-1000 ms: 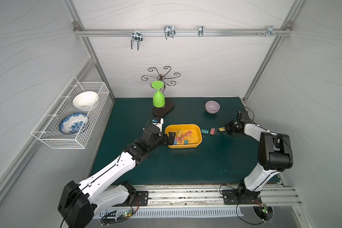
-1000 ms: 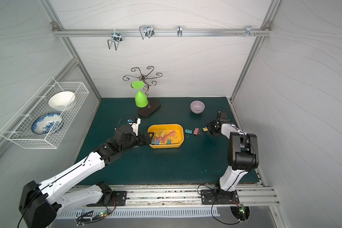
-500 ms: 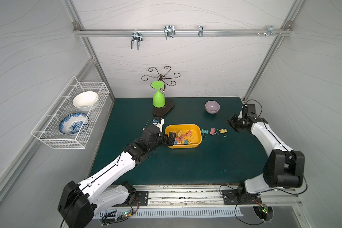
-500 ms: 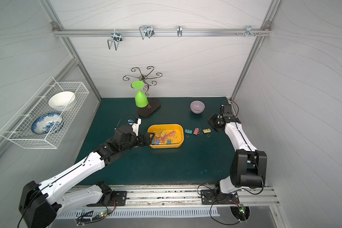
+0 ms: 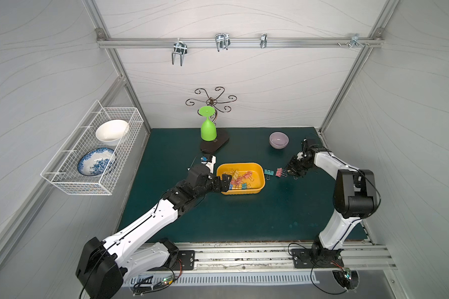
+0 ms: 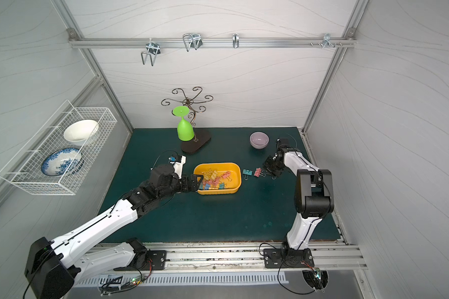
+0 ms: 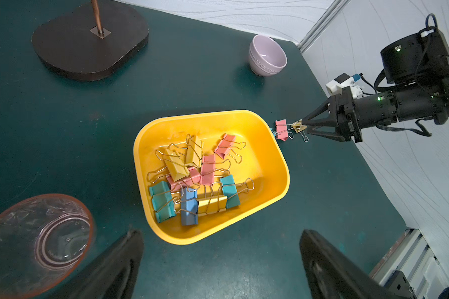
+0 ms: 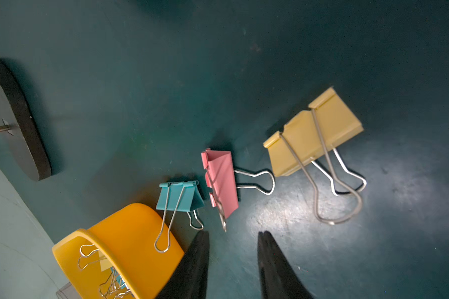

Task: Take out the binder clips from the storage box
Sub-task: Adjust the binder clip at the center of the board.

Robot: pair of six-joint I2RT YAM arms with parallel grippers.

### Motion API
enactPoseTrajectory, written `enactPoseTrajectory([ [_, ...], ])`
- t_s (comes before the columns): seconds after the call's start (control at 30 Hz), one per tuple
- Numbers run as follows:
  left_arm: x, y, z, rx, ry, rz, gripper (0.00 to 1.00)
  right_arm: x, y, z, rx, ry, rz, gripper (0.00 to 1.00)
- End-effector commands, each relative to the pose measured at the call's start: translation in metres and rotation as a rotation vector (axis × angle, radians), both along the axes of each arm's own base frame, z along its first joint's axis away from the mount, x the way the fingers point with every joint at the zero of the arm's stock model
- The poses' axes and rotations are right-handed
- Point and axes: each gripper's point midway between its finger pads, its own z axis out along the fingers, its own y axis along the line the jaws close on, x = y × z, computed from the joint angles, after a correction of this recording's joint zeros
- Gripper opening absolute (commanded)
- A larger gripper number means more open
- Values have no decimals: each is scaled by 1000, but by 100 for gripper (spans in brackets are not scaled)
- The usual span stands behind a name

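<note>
- The dark green surface (image 5: 244,220) fills the lower middle of both top views.
- The left arm (image 5: 151,220) reaches from the lower left toward frame centre. Its jaws are spread wide and hold nothing, and they sit at the left end of the storage box (image 5: 255,174).
- The right arm (image 5: 329,165) bends in from the right edge. In the right wrist view its jaws stand a little apart with only bare surface between them.
- A white wire basket (image 5: 83,185) hangs at the left of the frame.
- A dark stand (image 5: 215,143) carrying a green glass (image 5: 208,130) is above centre.
- The storage box, yellow-orange, rests on the surface at frame centre.
- A lilac bowl (image 5: 278,140) sits on the surface, up and to the right of the box.
- A pile of binder clips (image 7: 189,178) in yellow, pink, teal and blue lies inside the box.
- Three more lie in a row on the surface, right of the box.
- The teal clip (image 8: 179,195) is just beside the box wall, with the pink clip (image 8: 223,181) next to it.
- The yellow clip (image 8: 311,132) is nearest the right jaws.
</note>
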Motion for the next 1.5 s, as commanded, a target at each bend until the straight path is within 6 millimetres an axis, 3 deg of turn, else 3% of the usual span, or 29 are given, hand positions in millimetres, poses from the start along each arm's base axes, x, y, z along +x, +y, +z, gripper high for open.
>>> enactPoseTrajectory([
  [0.0, 1, 0, 11, -7, -33, -9, 98, 4, 7, -5, 38, 21, 23, 31],
  [0.3, 1, 4, 8, 3, -19, 5, 98, 3, 6, -4, 58, 17, -85, 0],
  [0.47, 2, 7, 9, -7, -6, 27, 98, 3, 7, 10, 51, -17, -273, 0],
  [0.73, 5, 24, 13, 52, -37, 91, 99, 0, 1, 28, -136, -83, -531, 0],
  [0.97, 6, 29, 12, 62, -49, 114, 99, -4, 2, 14, -178, -64, -662, 0],
  [1.3, 5, 42, 11, 51, -66, 181, 99, 3, 22, -12, -164, -20, -622, 0],
  [1.47, 4, 44, 15, 30, -76, 194, 99, -8, 34, -16, -142, 4, -564, 13],
])
